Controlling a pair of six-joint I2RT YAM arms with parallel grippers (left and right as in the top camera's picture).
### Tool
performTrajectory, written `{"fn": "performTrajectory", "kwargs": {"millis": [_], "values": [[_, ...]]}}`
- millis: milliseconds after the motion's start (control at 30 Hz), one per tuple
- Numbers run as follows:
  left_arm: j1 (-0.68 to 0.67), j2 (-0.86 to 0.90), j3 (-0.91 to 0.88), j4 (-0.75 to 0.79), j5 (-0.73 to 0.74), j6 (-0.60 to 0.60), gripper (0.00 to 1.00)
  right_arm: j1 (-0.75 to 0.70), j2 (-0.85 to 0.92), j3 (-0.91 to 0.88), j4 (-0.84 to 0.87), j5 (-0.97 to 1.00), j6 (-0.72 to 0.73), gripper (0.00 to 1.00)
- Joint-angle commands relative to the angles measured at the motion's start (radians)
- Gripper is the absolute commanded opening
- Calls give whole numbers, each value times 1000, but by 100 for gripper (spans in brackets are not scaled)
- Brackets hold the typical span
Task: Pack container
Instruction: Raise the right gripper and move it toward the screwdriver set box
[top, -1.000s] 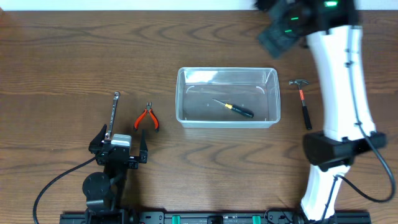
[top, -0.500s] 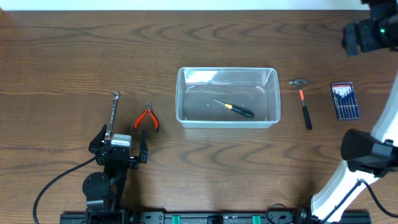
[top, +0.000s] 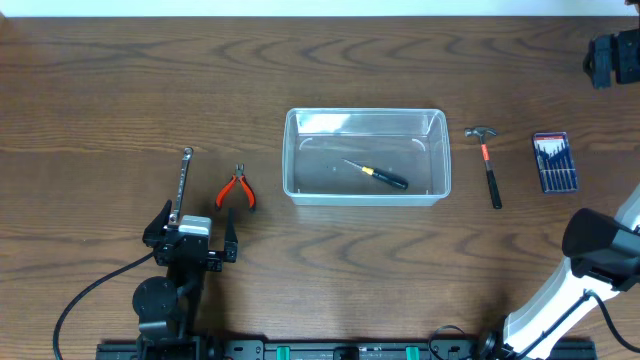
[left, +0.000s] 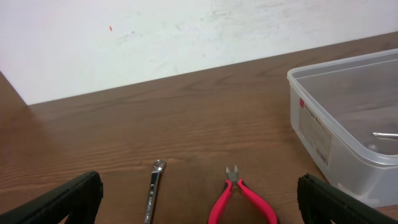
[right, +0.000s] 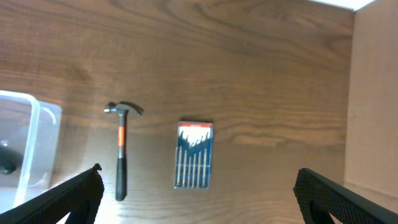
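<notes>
Worktop (top: 100, 80) of dark wood carries everything. Biggest on it is the clear container (top: 366, 200), lying ahead of the left hand (left: 199, 202) and off to its right, well apart from it. From the right hand (right: 199, 196), only its corner shows, far to the left. Both hands are spread wide and grip nothing. The left hand sits low over the worktop; the right hand hangs high, looking down. A hammer (right: 121, 149) and a boxed screwdriver set (right: 194, 155) lie side by side, apart, below the right hand, the hammer on the container side. A wrench (left: 152, 190) and red-handled pliers (left: 239, 199) lie just in front of the left hand, pliers to the right. Smallest, a screwdriver (top: 378, 175) lies on the container floor.
</notes>
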Motion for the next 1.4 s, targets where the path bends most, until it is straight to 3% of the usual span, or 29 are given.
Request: {"fn": "performTrajectory", "kwargs": {"millis": [0,133,433,600,733,1367], "values": [[4,-6,-29,-8,-5,9,98,-21,50,-11,-3,-16,-66,99],[4,-6,-29,-8,-5,9,98,-22,136,-12,-26,-16,-137,99],[4,-6,-29,-8,-5,9,98,-27,267,-12,36,50,-150,99],[4,-6,-29,-8,-5,9,98,-32,324,-12,34,149,-11,99],[4,-6,-29,-8,-5,9,98,-29,359,-12,-14,148,14,99],[4,-6,-29,-8,-5,9,98,-131,367,-39,-116,-48,57,99]]}}
